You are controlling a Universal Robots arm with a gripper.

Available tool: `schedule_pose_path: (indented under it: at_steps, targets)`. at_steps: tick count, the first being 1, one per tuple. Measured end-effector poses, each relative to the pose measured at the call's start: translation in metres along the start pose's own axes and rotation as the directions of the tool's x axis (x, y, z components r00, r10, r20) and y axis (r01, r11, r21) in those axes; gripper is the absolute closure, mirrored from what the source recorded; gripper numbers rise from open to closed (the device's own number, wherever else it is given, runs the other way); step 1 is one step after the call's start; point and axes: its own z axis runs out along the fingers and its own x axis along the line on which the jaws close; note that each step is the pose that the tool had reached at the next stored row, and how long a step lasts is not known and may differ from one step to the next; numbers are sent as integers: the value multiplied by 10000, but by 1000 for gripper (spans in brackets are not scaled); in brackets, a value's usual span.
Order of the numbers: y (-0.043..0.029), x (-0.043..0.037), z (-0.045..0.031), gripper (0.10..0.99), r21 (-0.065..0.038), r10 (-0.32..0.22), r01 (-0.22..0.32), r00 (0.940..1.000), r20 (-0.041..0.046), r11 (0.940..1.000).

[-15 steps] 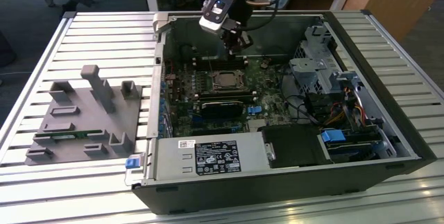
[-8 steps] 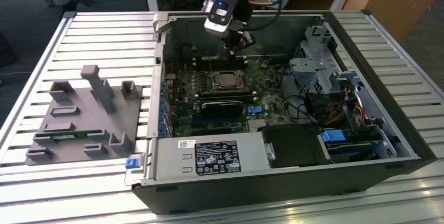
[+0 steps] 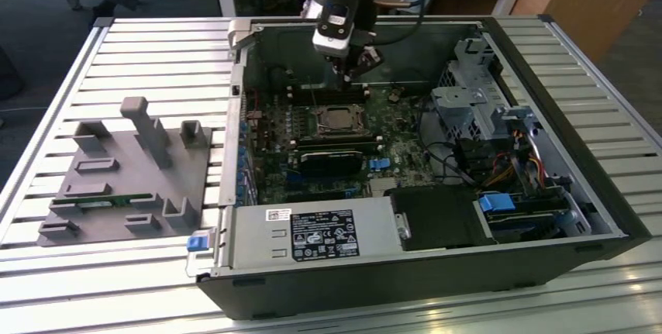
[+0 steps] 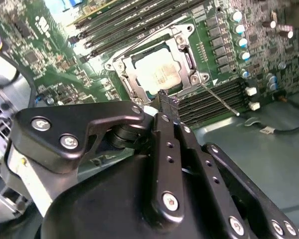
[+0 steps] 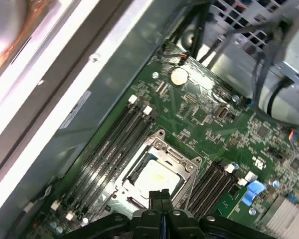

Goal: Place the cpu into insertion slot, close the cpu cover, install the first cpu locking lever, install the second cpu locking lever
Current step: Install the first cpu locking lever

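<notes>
Hand (image 4: 167,100) pinched closed, empty, poised over the cpu (image 4: 159,69).

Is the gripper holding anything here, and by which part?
Nothing is held: the gripper is shut and empty, its tip close to the seated cpu.

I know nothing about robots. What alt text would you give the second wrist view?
A black gripper, jaws shut, looms in the foreground over a green motherboard, its tip close to the cpu. The silvery chip lies framed by the closed cpu cover, and a thin metal lever sticks out across black memory slots.
</notes>
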Motion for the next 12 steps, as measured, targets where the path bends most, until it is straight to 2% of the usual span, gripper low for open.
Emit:
schedule_pose_path:
  at_steps: [3,6,12]
  targets:
    - [0,0,1,980,-11,-543,543,9985,-1,9985]
    - [0,0,2,980,-22,-1082,1082,9941,0,9941]
    - [0,0,4,980,-45,-2124,2124,9772,1,9772]
